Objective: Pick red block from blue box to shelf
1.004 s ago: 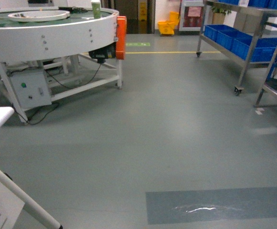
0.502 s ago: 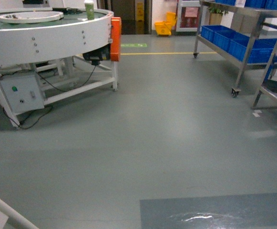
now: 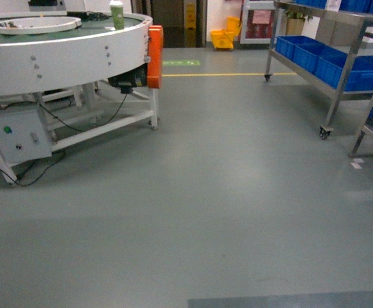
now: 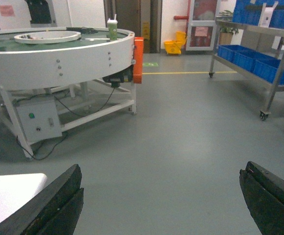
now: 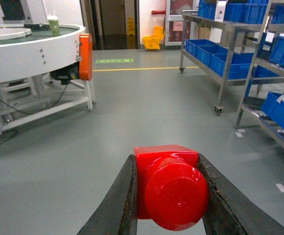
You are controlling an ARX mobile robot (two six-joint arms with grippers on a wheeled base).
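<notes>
The red block [image 5: 173, 191], glossy with its round stud facing the camera, is clamped between the dark fingers of my right gripper [image 5: 166, 157], held above the grey floor. My left gripper [image 4: 161, 169] stands wide open, with only bare floor between its fingers. The shelf [image 3: 340, 70], a stainless-steel rack on casters, stands ahead on the right and also shows in both wrist views as the shelf [image 5: 225, 58] and the shelf [image 4: 273, 73]. The blue box is out of view. Neither gripper shows in the head view.
A round white conveyor table [image 3: 64, 51] with an orange guard [image 3: 155, 56], a green cup [image 3: 116, 14] and a grey control box [image 3: 16, 135] stands left. Dark blue crates [image 3: 346, 67] fill the shelf. A second rack [image 5: 278, 98] is nearer right. A yellow mop bucket [image 3: 223, 38] sits far back.
The head view has advanced: the white table corner and leg at lower left have left the frame, the darker floor patch has slid to the bottom edge, and the shelf sits slightly nearer.
</notes>
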